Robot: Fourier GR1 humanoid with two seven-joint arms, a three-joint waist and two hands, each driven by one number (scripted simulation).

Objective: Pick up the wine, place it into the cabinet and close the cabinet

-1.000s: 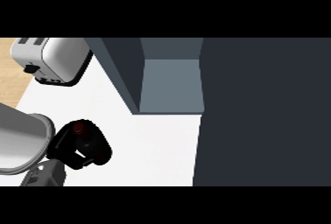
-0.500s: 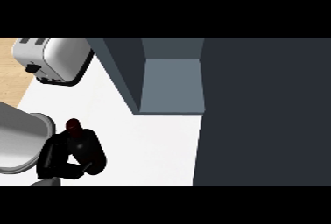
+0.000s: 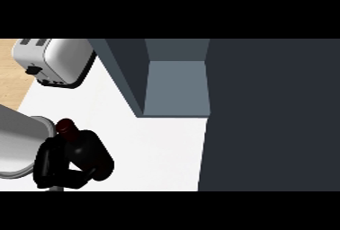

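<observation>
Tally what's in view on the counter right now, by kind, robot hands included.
Toaster: 1
Wine bottle, partly hidden in the grasp: 1
Cabinet, standing open: 1
Robot hand, the left, curled round the bottle: 1
Large grey rounded object at the left edge, unidentifiable: 1
Total: 5

Below me a white table (image 3: 159,148) spreads out, evenly lit, with a strip of pale wooden floor (image 3: 13,76) at its far left. A silver toaster (image 3: 56,60) stands on it beside the grey-blue furniture
</observation>
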